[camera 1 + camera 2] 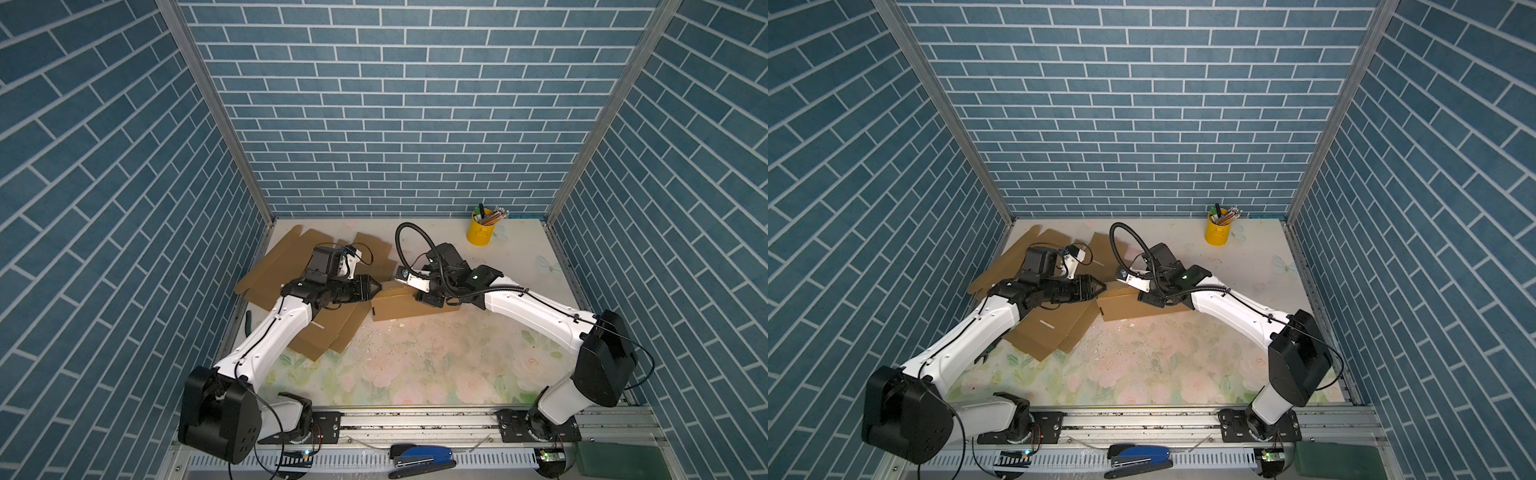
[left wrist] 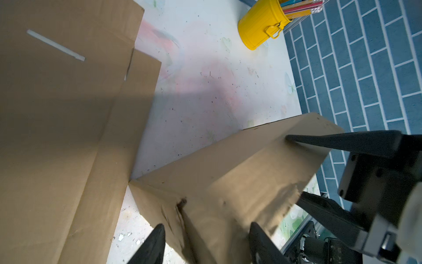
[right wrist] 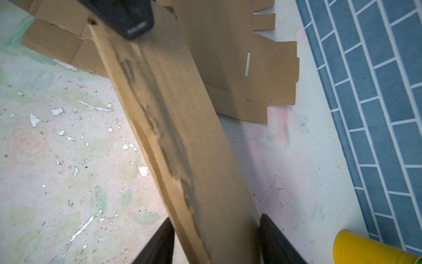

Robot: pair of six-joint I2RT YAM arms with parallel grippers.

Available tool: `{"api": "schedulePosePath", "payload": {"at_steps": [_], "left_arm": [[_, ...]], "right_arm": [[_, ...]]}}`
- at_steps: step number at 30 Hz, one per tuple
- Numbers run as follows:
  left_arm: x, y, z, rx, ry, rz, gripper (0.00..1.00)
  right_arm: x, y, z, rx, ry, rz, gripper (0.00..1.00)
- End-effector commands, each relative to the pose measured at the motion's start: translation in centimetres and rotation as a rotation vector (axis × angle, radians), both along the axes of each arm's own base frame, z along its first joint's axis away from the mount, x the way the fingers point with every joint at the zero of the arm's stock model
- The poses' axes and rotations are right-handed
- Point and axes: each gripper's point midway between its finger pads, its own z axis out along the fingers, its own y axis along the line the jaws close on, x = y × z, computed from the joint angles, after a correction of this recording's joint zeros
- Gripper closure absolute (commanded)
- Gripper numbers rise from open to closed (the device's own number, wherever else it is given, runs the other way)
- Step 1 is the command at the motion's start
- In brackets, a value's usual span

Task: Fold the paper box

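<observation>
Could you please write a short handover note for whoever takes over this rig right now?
Left gripper: jaws straddle the left end of the folded box; whether it actually grips cannot be told.
Right gripper: shut on the box's other end, a finger against each side.
Things: the box sits mid-table; flat cardboard blanks lie to its left, partly under the left arm.
Done: the box looks closed into shape.
Left: check the end flaps, which are hidden here, then release. The blanks are unfolded.
</observation>
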Motion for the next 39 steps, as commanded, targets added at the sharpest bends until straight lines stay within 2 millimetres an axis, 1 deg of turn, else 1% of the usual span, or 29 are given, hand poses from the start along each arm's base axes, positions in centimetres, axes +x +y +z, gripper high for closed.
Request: {"api": "schedulePosePath", "payload": {"at_steps": [1, 2, 4, 7, 9, 11, 12, 13, 14, 15, 17, 19, 21, 24, 26, 30, 32, 36, 38, 39], "left_arm": [[-1.0, 0.7, -3.2, 0.064, 0.055, -0.011, 0.42], [-1.0, 1.0, -3.8, 0.073, 0.064, -0.004, 0.43], [-0.9, 1.4, -4.7, 0.072, 0.086, 0.006, 0.44], [-0.3, 1.4, -4.4, 0.065, 0.069, 0.011, 0.46], [0.1, 1.3, -4.1, 0.064, 0.062, 0.010, 0.46], [0.2, 1.1, -4.1, 0.060, 0.066, 0.003, 0.46], [0.3, 1.1, -4.2, 0.059, 0.067, 0.001, 0.46], [0.3, 1.1, -4.3, 0.058, 0.068, 0.001, 0.46], [0.4, 1.1, -4.3, 0.057, 0.067, 0.001, 0.46], [0.4, 1.1, -4.2, 0.056, 0.067, 0.000, 0.46], [0.5, 1.1, -4.0, 0.049, 0.060, 0.000, 0.46], [0.5, 1.1, -3.9, 0.045, 0.056, 0.002, 0.47], [0.5, 1.1, -4.0, 0.044, 0.057, 0.000, 0.47], [0.5, 1.0, -4.2, 0.044, 0.066, -0.003, 0.48], [0.5, 1.1, -4.3, 0.049, 0.064, -0.005, 0.48], [0.5, 1.1, -4.2, 0.048, 0.058, -0.005, 0.48], [0.5, 1.1, -4.3, 0.047, 0.060, -0.005, 0.48], [0.2, 1.3, -4.9, 0.061, 0.067, -0.007, 0.49], [0.0, 1.5, -5.3, 0.073, 0.072, -0.007, 0.52], [-0.1, 1.5, -5.5, 0.076, 0.076, -0.009, 0.55]], "right_arm": [[-0.1, -0.8, -1.5, -0.036, 0.104, -0.040, 0.40], [0.0, -0.8, -1.4, -0.030, 0.110, -0.048, 0.39], [-0.4, -0.4, -0.6, 0.009, 0.150, -0.038, 0.38], [-0.8, -0.2, 1.2, 0.083, 0.200, -0.046, 0.36], [-0.7, -0.7, 3.0, 0.150, 0.227, -0.077, 0.35], [-0.3, -1.8, 5.0, 0.239, 0.251, -0.139, 0.35], [0.2, -2.6, 6.0, 0.283, 0.254, -0.188, 0.35], [0.8, -3.7, 6.9, 0.323, 0.250, -0.255, 0.35], [1.5, -4.9, 7.3, 0.351, 0.257, -0.327, 0.36], [2.2, -6.4, 7.6, 0.380, 0.276, -0.423, 0.36], [3.1, -9.1, 7.4, 0.418, 0.356, -0.595, 0.38], [3.4, -11.7, 6.1, 0.431, 0.472, -0.751, 0.39], [3.1, -13.1, 4.9, 0.438, 0.598, -0.848, 0.40], [2.7, -13.7, 4.3, 0.472, 0.685, -0.892, 0.41], [2.8, -14.0, 3.9, 0.468, 0.689, -0.907, 0.41], [3.0, -14.2, 2.4, 0.441, 0.719, -0.933, 0.44], [3.1, -14.3, 1.4, 0.420, 0.733, -0.947, 0.46], [2.5, -15.3, -1.7, 0.342, 0.757, -1.001, 0.52], [2.3, -15.9, -3.0, 0.304, 0.754, -1.031, 0.56], [2.2, -16.1, -3.4, 0.293, 0.756, -1.039, 0.58]]}}
